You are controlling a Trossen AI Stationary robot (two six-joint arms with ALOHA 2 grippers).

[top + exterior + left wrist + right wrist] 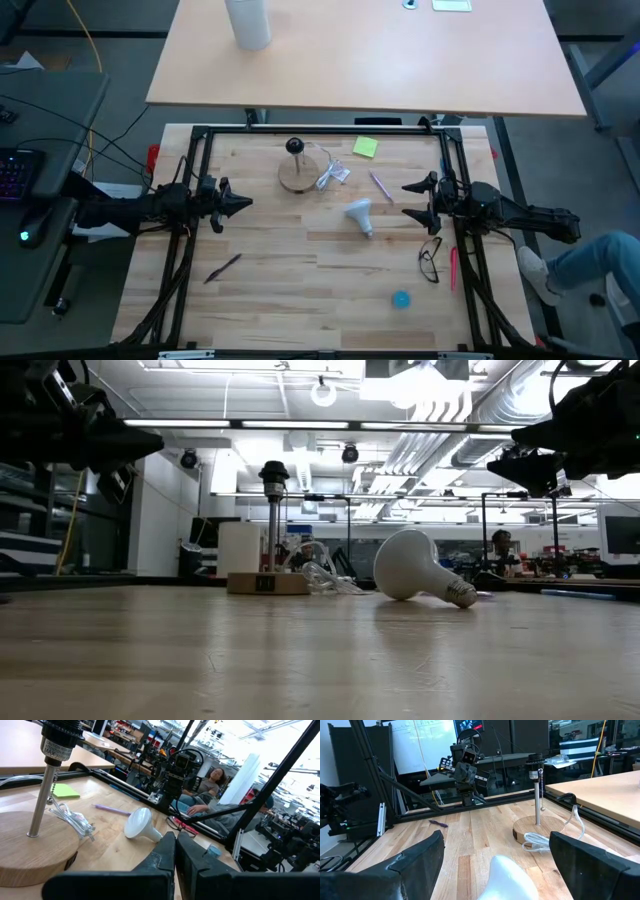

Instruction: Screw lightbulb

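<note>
The white lightbulb [360, 215] lies on its side near the middle of the wooden table, globe toward the far side, screw base toward the near side; it also shows as a lightbulb [418, 568] in the low view and a lightbulb [141, 824] in the left wrist view. The round wooden disc with its black socket post [296, 166] stands farther back, left of it. My left gripper [246, 203] hovers at the table's left side, shut and holding nothing. My right gripper [408, 200] hovers at the right side, open, its fingers [415, 857] level above the table, the lightbulb [509, 879] ahead of them.
A coiled white cord [330, 176] lies beside the disc. A green sticky note [365, 147], a purple pen [380, 186], glasses [430, 260], a red pen [453, 268], a blue cap [401, 299] and a dark pen [223, 267] lie about the table. A person [212, 777] sits beyond the table's right side.
</note>
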